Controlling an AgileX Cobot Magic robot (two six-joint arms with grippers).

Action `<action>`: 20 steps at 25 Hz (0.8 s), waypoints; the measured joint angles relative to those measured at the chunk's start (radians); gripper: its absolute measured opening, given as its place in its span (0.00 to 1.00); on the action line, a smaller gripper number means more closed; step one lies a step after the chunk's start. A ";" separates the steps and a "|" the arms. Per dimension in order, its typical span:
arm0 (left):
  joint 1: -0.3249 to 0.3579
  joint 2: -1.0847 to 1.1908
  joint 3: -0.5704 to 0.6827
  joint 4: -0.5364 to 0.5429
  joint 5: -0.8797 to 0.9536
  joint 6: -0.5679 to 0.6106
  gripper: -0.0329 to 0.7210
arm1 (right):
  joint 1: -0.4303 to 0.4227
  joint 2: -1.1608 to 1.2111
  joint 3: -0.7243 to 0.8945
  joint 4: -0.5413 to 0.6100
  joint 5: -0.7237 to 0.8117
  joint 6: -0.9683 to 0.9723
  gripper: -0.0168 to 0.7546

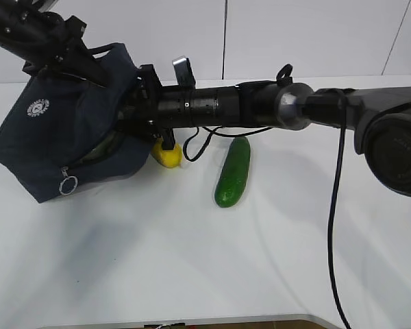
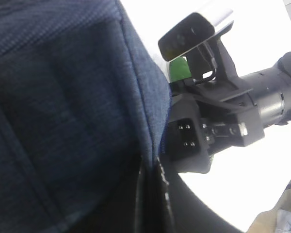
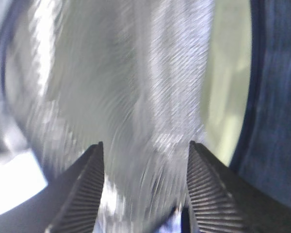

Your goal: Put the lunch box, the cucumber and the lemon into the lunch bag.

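1. Exterior view: the lunch bag (image 1: pixel 61 130) lies tipped on its side at the left of the white desk (image 1: pixel 205 260), mouth facing right. The right arm reaches across into that mouth, hiding its tool. The left arm grips the bag's top from above. The lemon (image 1: pixel 168 155) sits just beside the bag, the cucumber (image 1: pixel 233 172) near it to the right.
2. Left wrist view: navy bag fabric (image 2: pixel 63 111) fills the left half of the frame; whether the left tool is closed cannot be told.
3. Right wrist view: the right tool (image 3: pixel 144 184) is spread apart, empty, inside the silvery lining (image 3: pixel 126 82). A pale green surface (image 3: pixel 229 92) shows at right, too blurred to identify.
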 joint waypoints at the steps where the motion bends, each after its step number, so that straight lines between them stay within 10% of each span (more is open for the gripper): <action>1: 0.000 0.000 0.000 -0.002 0.004 -0.007 0.03 | -0.002 0.000 0.000 0.000 0.013 0.000 0.59; 12: 0.109 0.000 0.000 -0.089 0.055 -0.038 0.03 | -0.029 0.000 -0.044 -0.032 0.192 -0.045 0.59; 20: 0.180 0.000 0.000 -0.088 0.099 -0.046 0.03 | -0.029 -0.060 -0.222 -0.441 0.225 0.145 0.59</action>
